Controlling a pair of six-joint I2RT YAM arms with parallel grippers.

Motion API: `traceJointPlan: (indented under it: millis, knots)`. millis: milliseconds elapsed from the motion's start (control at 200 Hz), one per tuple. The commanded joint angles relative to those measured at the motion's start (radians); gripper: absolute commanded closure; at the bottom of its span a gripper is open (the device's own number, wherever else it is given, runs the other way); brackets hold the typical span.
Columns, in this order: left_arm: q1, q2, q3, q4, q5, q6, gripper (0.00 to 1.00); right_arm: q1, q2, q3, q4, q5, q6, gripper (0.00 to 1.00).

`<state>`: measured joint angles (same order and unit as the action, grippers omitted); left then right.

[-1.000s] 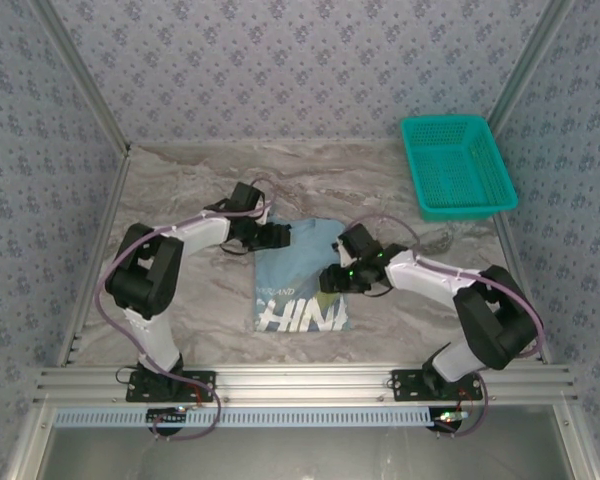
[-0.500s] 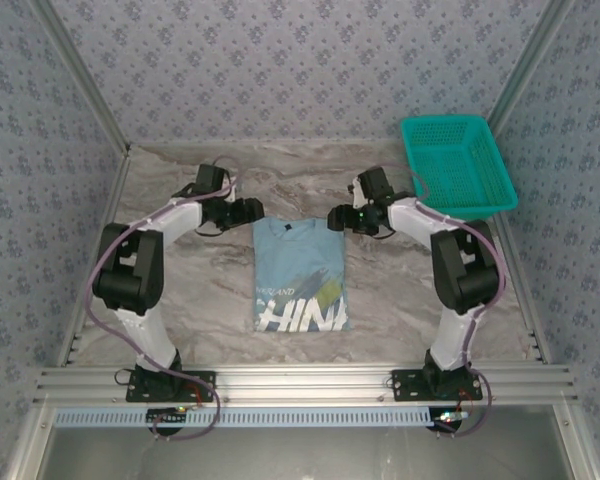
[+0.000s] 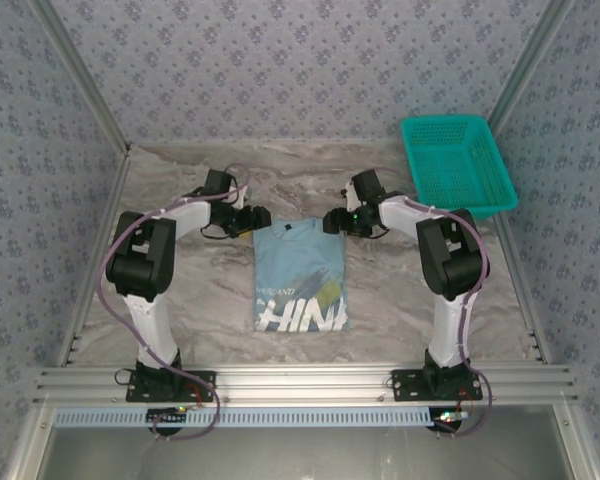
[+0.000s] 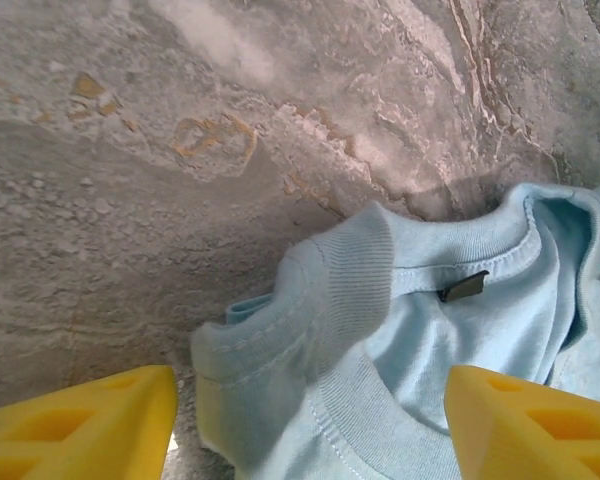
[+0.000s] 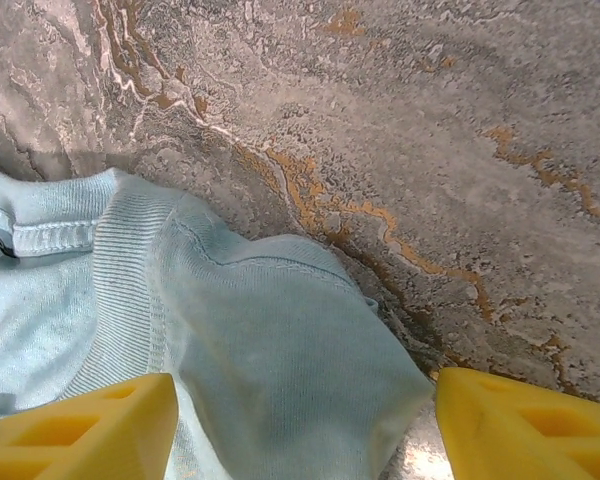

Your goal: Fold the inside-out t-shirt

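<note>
The light-blue t-shirt point(image 3: 299, 275) lies flat in the middle of the marbled worktop point(image 3: 180, 290), folded into a narrow upright rectangle with its collar point(image 3: 298, 229) at the far end and the print at the near end. Large white lettering point(image 3: 302, 317) on the near part reads roughly "NIH", the word cut off at the left fold. A thin line of small print above it ends in "LAND". A dark-blue and yellowish graphic sits just above the letters. The left gripper point(image 3: 252, 218) hovers at the shirt's far left corner and the right gripper point(image 3: 332, 220) at the far right corner. In the left wrist view the yellow fingertips point(image 4: 80, 425) stand spread wide, with the ribbed collar and a small dark tag point(image 4: 465, 288), its writing illegible, on the cloth between them. The right wrist view shows its yellow fingertips point(image 5: 75, 430) equally spread over the shoulder fabric, pinching nothing. A teal mesh basket point(image 3: 458, 165) sits at the far right of the worktop, well apart from the shirt.
</note>
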<state>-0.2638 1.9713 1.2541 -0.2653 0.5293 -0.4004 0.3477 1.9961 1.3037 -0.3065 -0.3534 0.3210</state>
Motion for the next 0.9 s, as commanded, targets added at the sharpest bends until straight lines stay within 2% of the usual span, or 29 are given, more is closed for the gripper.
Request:
traceJointPlan:
  millis: [0,615,899]
  knots:
    - [-0.012,0.035,-0.027,0.03,0.057,0.009,0.33,0.038,0.06,0.02,0.02,-0.068,0.011,0.31]
    - [-0.026,0.076,-0.071,0.117,0.139,-0.012,0.6,0.092,0.105,0.039,0.107,-0.163,0.101,0.48]
    - [-0.025,0.091,-0.059,0.145,0.168,-0.025,0.79,0.086,0.118,0.039,0.159,-0.232,0.147,0.6]
